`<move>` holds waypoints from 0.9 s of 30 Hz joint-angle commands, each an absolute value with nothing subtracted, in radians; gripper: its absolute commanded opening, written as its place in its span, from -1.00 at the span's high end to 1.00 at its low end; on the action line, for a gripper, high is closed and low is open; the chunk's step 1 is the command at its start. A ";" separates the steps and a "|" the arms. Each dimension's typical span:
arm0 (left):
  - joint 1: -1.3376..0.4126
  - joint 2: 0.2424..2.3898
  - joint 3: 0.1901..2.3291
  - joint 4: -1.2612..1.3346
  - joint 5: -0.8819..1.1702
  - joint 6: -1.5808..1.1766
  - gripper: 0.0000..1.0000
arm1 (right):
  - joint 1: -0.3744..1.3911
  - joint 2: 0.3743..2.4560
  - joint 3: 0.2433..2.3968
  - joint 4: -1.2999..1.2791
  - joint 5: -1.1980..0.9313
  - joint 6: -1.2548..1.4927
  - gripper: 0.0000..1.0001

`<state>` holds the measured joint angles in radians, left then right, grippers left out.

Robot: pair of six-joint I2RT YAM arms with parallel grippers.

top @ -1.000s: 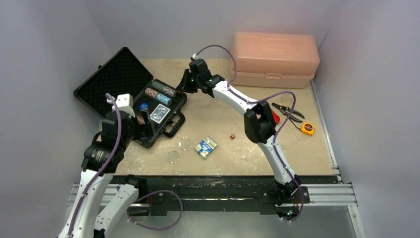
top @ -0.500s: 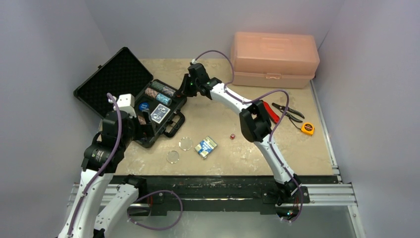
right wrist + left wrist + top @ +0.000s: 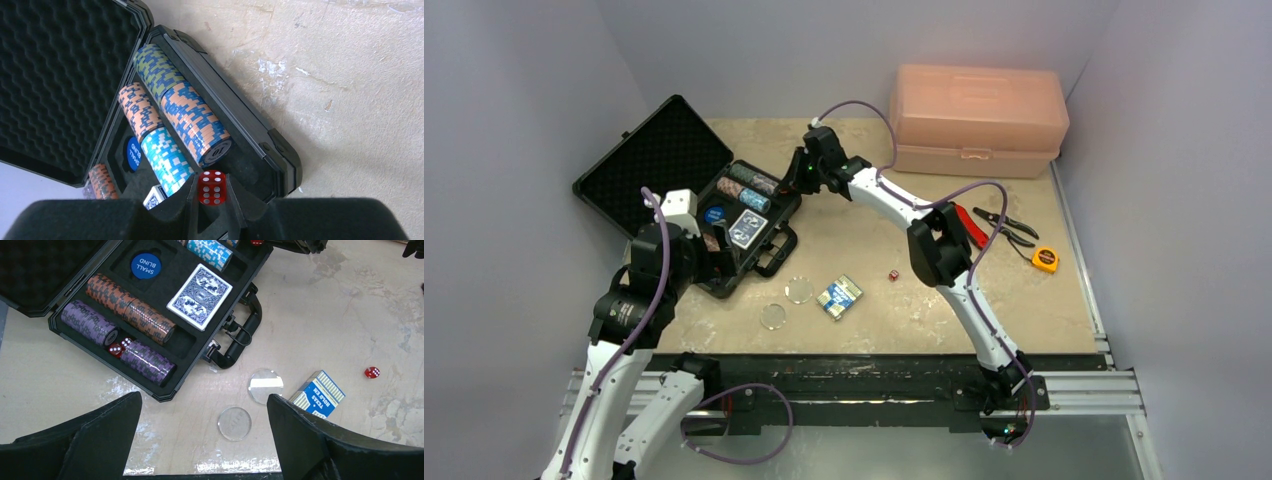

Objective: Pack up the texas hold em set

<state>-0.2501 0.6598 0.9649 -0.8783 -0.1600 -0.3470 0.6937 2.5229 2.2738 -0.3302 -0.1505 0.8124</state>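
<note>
Your right gripper (image 3: 211, 206) has its fingertips pinched on a red die (image 3: 211, 187), over the open case (image 3: 237, 122) just beside the chip rows (image 3: 192, 120). Your left gripper (image 3: 205, 440) is spread wide and holds nothing, above the table (image 3: 325, 315) near the case.

Left claw (image 3: 204, 400) wide apart, arm folded; right claw (image 3: 211, 198) tight on red die (image 3: 212, 186), arm outstretched.

White arms (image 3: 879, 190), blk joints (image 3: 934, 250), purple cables (image 3: 856, 103)

"SMALL BLIND" is printed on the blue button (image 3: 146, 265) in the case (image 3: 159, 393), "TEXAS HOLD'EM" is read on the blue card box (image 3: 317, 396) on the table (image 3: 350, 315)
</note>
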 commanded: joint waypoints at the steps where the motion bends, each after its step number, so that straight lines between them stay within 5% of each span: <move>1: -0.256 0.657 0.984 -0.844 -0.152 -0.327 -0.93 | 0.698 2.529 2.321 -0.295 -0.164 0.829 0.46; 27: -0.261 0.655 0.985 -0.844 -0.163 -0.327 -0.92 | 0.698 2.518 2.319 -0.271 -0.157 0.853 -0.69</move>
